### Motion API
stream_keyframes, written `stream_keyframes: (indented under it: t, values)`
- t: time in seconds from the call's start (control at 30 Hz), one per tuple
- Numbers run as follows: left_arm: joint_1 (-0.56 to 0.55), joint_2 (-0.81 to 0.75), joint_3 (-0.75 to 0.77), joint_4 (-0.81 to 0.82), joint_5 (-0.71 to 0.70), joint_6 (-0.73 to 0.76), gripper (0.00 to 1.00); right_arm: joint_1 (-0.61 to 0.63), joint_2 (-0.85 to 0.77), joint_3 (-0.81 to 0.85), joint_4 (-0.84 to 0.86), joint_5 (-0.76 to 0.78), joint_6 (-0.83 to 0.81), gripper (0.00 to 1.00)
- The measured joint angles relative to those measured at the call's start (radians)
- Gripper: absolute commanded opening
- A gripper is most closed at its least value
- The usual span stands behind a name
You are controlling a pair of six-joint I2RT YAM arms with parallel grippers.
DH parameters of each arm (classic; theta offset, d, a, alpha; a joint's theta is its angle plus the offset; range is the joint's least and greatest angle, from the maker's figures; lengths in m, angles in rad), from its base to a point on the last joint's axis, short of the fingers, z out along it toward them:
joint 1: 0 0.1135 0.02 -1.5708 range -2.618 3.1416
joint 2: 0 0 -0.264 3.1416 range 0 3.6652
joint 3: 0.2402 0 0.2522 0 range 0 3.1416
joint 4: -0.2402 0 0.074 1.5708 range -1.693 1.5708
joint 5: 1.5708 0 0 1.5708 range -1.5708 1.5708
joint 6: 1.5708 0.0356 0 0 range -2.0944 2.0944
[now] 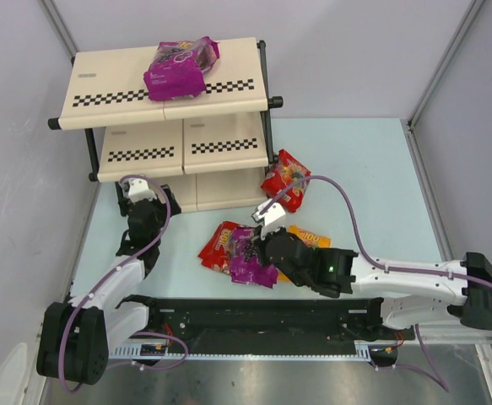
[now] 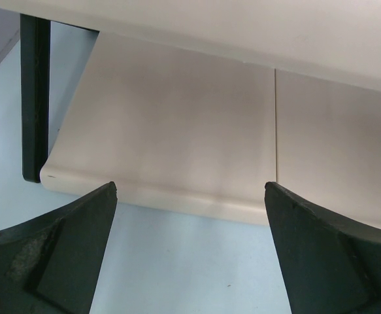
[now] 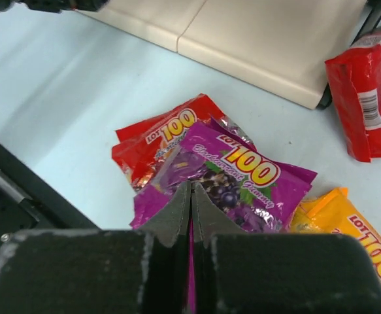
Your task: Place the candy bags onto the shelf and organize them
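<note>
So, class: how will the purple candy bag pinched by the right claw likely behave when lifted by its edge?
Probably floppy: the purple candy bag is crinkled film and should sag from the right claw. Its glossy surface may slip. Overlapping the red candy bag, it might drag that along.

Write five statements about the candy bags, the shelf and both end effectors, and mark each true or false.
1. A purple bag lies on the top tier of the shelf. True.
2. The left end effector holds a red bag. False: it is open and empty, facing the shelf's bottom board.
3. The right end effector is shut on the second purple bag. True.
4. The orange bag sits on the middle tier. False: it lies on the table.
5. A red bag lies on the table by the shelf's right end. True.
</note>
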Motion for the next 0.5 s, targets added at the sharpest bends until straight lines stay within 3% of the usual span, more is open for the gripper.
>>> stream_keyframes:
  t: [0.27,0.5]
  values:
    - [0.0,0.0,0.0,0.0,0.0,0.0,1.0,-0.135,0.106,-0.163,0.138,-0.153,0.032,0.0]
    - [0.0,0.0,0.0,0.0,0.0,0.0,1.0,-0.051,0.229,-0.177,0.192,-0.19,0.091,0.01]
